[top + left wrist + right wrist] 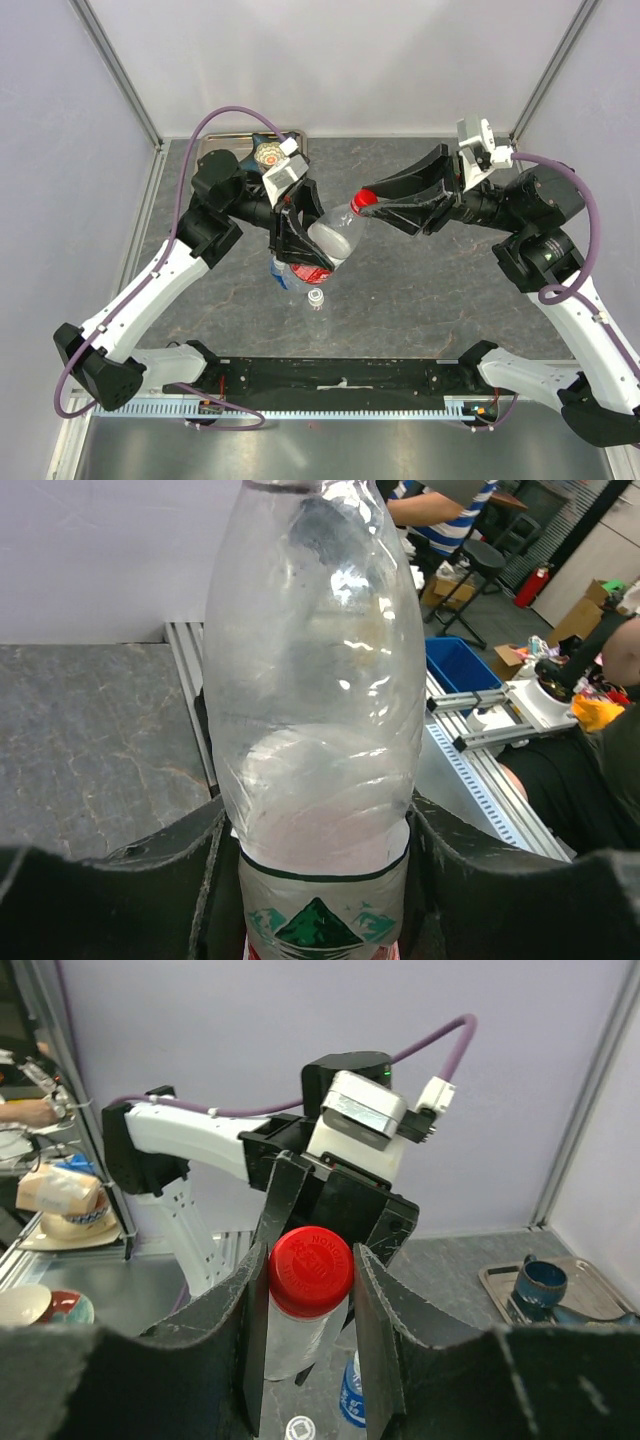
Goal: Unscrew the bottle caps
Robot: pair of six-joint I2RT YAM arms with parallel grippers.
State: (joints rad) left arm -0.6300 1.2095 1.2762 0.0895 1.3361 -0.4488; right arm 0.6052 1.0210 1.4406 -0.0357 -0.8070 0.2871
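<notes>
1. Right gripper (pixel 313 1255) is pinched shut on the red cap (pixel 311 1275); if your grip slips on the plastic, the wrist turns and the thread does not
2. Left gripper (pixel 318 820) clamps the red-labelled bottle (pixel 315 680), held off the table (pixel 430 290), neck toward the right arm; its thin wall looks soft, so it may spin or crumple under torque
3. Small white-capped bottle (pixel 316 298) stands just below; a dropped cap or bottle could topple it

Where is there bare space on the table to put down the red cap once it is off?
Bare table lies front right, between the small bottle and the right arm. More lies at the back, right of the tray. Crowded: centre-left, where other bottles lie under the held bottle.
</notes>
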